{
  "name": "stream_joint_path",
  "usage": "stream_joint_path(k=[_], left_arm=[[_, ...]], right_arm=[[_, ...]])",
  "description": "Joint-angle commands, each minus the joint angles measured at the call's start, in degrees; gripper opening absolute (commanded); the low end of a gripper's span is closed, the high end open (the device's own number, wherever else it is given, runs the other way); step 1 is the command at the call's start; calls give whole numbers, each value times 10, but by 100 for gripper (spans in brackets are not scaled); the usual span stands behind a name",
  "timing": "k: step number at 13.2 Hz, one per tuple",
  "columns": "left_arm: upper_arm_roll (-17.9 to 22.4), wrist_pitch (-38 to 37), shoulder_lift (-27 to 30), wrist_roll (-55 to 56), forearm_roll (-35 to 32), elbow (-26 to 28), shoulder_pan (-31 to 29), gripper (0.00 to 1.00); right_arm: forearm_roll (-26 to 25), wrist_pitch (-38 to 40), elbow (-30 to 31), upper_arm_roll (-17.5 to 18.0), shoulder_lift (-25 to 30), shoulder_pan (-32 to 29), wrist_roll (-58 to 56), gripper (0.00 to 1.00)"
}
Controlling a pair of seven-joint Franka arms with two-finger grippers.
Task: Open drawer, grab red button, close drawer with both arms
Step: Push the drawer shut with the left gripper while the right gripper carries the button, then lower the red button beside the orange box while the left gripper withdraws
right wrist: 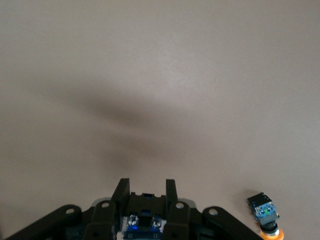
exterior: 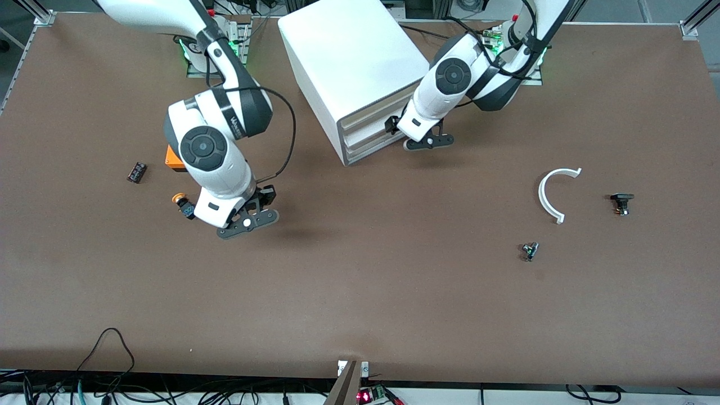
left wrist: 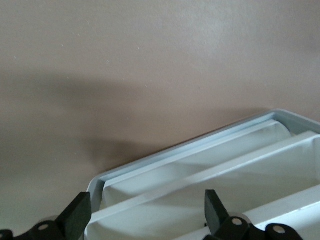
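Observation:
The white drawer cabinet [exterior: 351, 62] stands at the middle of the table's robot side. Its drawer fronts [exterior: 368, 135] look pushed in. My left gripper [exterior: 428, 142] is right in front of the drawers, open and empty. In the left wrist view its fingertips [left wrist: 77, 215] stand apart over the drawer fronts [left wrist: 210, 175]. My right gripper [exterior: 248, 220] hangs over the table toward the right arm's end. It is shut on the button [right wrist: 145, 210], of which only the black body and blue base show. The red cap is hidden.
An orange-capped button [exterior: 181, 201] lies beside the right gripper and also shows in the right wrist view [right wrist: 267, 220]. An orange box [exterior: 173, 158] is half hidden by the right arm. A small black part [exterior: 136, 172], a white curved piece [exterior: 554, 191] and two small black parts [exterior: 621, 202] [exterior: 529, 251] lie on the table.

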State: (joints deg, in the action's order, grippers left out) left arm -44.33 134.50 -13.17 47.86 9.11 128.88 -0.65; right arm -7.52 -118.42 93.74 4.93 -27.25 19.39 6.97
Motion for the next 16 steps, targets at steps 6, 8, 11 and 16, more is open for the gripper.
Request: stream_joint_path(k=[6, 8, 11, 16], left_arm=[[70, 0, 46, -13, 0, -42, -49, 100], [129, -5, 58, -20, -4, -79, -55, 100], [200, -108, 97, -193, -4, -129, -79, 100], [348, -348, 147, -412, -47, -257, -79, 100]], right_arm=[[0, -227, 222, 7, 33, -67, -4, 18], [0, -266, 246, 7, 25, -75, -12, 18], [0, -340, 291, 6, 12, -97, -42, 20], [5, -234, 235, 22, 37, -98, 65, 100]])
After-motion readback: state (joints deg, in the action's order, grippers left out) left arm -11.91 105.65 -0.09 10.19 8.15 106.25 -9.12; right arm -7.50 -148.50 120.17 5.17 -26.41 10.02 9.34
